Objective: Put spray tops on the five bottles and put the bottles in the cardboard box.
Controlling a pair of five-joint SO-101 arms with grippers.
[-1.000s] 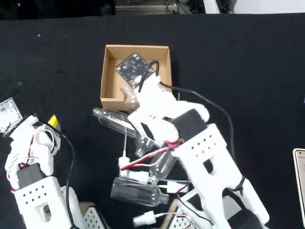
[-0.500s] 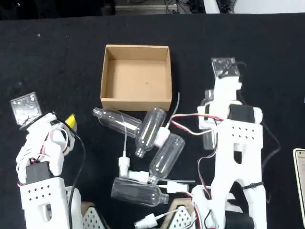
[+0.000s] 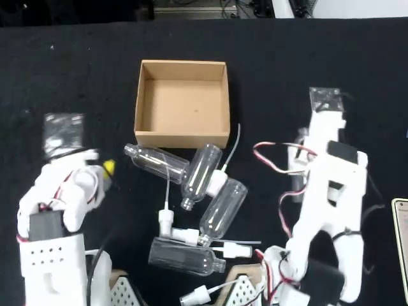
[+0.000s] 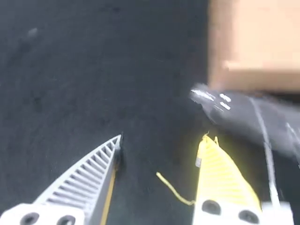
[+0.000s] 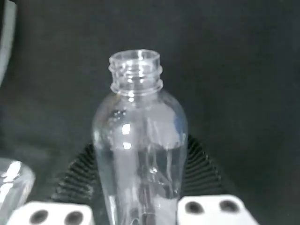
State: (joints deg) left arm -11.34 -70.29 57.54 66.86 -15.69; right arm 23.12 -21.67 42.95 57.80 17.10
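Pinching a clear uncapped plastic bottle (image 5: 138, 117) around its body: right hand (image 5: 140, 173). Left hand (image 4: 161, 140) spread over black counter (image 4: 70, 70), brown cardboard box (image 4: 253, 42) near.

Overhead view: a worktop (image 3: 76, 70) covered in matte black cloth spans nearly the whole field, evenly lit, with a few faint pale specks toward its far left corner. Beyond its far edge, dark cables (image 3: 245, 7) lie tangled beside a white surface (image 3: 357, 7). A pale flat object (image 3: 401, 229) rests at the worktop's right edge.
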